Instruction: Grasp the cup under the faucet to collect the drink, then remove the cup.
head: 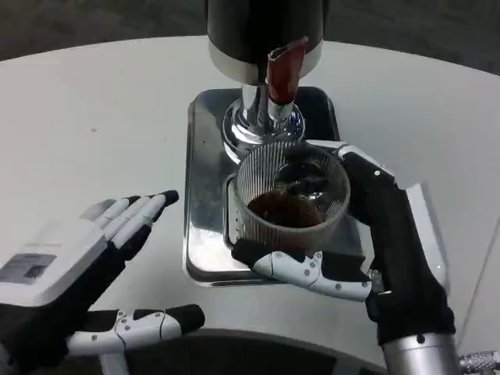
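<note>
Left hand (74,269) waits empty, fingers spread, beside a silver metal tray (205,164).
Right hand (367,250) grips the ribbed clear plastic cup (291,199) of dark drink, beneath the red-handled faucet (283,74).

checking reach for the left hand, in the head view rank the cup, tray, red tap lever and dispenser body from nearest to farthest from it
From the left hand, at lower left:
1. Tray: its left edge lies just right of the fingertips.
2. Cup: above the tray, gripped by the right hand.
3. Red tap lever: above the cup, further back.
4. Dispenser body: at the top; nearly level with the lever, barely farther.
</note>
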Motion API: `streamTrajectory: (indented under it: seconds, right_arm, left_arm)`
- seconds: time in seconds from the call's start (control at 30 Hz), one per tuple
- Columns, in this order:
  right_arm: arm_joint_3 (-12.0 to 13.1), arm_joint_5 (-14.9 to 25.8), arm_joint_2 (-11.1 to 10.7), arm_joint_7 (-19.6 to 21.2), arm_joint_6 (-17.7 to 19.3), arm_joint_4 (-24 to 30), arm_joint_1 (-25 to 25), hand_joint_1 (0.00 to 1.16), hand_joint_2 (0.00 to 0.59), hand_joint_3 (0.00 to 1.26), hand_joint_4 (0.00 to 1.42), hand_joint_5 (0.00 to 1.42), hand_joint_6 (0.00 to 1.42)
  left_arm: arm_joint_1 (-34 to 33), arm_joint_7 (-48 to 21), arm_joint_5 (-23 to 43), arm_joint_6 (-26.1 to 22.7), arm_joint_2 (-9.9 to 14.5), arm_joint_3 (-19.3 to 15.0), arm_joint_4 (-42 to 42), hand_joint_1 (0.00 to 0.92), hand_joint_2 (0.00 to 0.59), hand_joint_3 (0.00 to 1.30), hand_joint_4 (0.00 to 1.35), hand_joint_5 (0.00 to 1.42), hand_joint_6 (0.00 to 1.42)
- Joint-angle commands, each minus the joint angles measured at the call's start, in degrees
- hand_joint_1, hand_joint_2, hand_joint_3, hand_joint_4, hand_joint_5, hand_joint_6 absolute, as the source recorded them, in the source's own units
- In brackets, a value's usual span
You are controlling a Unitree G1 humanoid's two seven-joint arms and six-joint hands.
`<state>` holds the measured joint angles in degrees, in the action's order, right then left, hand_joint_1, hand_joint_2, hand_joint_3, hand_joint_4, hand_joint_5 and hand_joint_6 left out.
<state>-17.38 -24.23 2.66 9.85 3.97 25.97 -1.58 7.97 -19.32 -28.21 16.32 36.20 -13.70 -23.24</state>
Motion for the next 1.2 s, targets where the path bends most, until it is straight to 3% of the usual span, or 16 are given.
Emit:
streamTrajectory:
  seconds: [0.03, 0.23, 0.73, 0.97, 1.2]
  right_arm:
    - [-2.73, 1.09, 0.82, -1.73, -0.16, 5.81, -3.54, 1.16, 0.082, 0.77, 0.98, 0.99, 1.39]
    - [-5.85, -0.08, -0.14, -3.27, -0.72, 11.18, -7.65, 1.16, 0.082, 0.77, 0.98, 0.99, 1.39]
    - [-9.26, -0.38, -2.40, -7.27, -2.42, 17.91, -12.27, 1.16, 0.082, 0.78, 0.99, 0.99, 1.39]
    - [-9.38, 0.03, -2.90, -8.70, -2.76, 18.49, -13.12, 1.16, 0.082, 0.78, 0.99, 1.00, 1.39]
    - [-6.88, 2.34, -4.65, -12.27, -3.91, 19.93, -11.90, 1.16, 0.081, 0.78, 0.99, 1.00, 1.39]
  left_arm:
    - [2.41, 1.30, -1.95, 1.38, 0.46, -0.03, -1.60, 0.000, 0.044, 0.00, 0.00, 0.00, 0.00]
    - [4.75, 1.40, -2.63, 2.62, 0.19, 0.06, -3.54, 0.000, 0.034, 0.00, 0.00, 0.00, 0.00]
    - [9.70, 1.09, -2.42, 3.93, -0.32, -0.22, -7.08, 0.000, 0.025, 0.00, 0.00, 0.00, 0.00]
    - [11.89, 0.94, -2.57, 3.57, -1.13, -0.08, -9.39, 0.000, 0.022, 0.00, 0.00, 0.00, 0.00]
    - [11.87, 2.63, -2.93, 4.16, -1.93, -1.38, -9.50, 0.000, 0.019, 0.00, 0.00, 0.00, 0.00]
